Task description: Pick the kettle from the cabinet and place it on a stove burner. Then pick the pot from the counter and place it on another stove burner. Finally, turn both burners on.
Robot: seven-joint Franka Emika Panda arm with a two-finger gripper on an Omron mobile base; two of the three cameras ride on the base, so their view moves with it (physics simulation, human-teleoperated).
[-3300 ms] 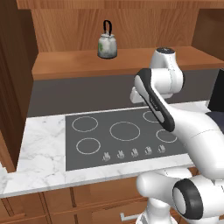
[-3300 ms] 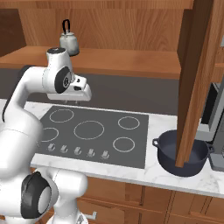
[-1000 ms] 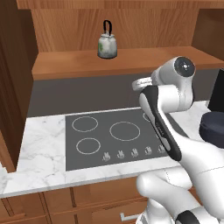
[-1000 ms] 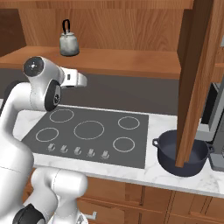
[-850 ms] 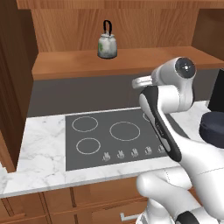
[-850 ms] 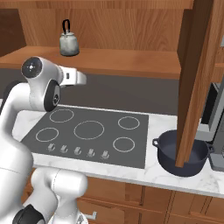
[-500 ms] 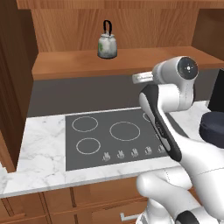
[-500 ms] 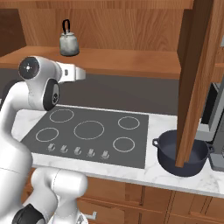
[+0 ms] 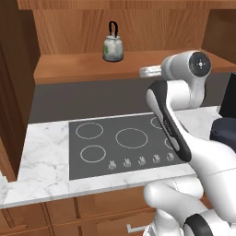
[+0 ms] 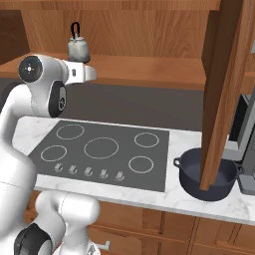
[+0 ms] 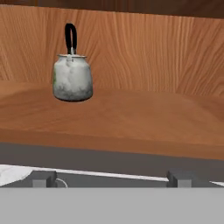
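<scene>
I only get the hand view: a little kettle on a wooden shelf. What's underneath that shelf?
Observer: A dark cooktop with five ring burners, set into a white marble counter.
Operator: Is any other cookware around?
Observer: Yes, a wide dark pot stands on the counter right of the cooktop, partly behind a hanging wooden panel.
Operator: Is the robot touching the kettle?
Observer: No. From the left base view its hand hovers at the shelf's front edge, apart from the kettle, which stands farther back.
</scene>
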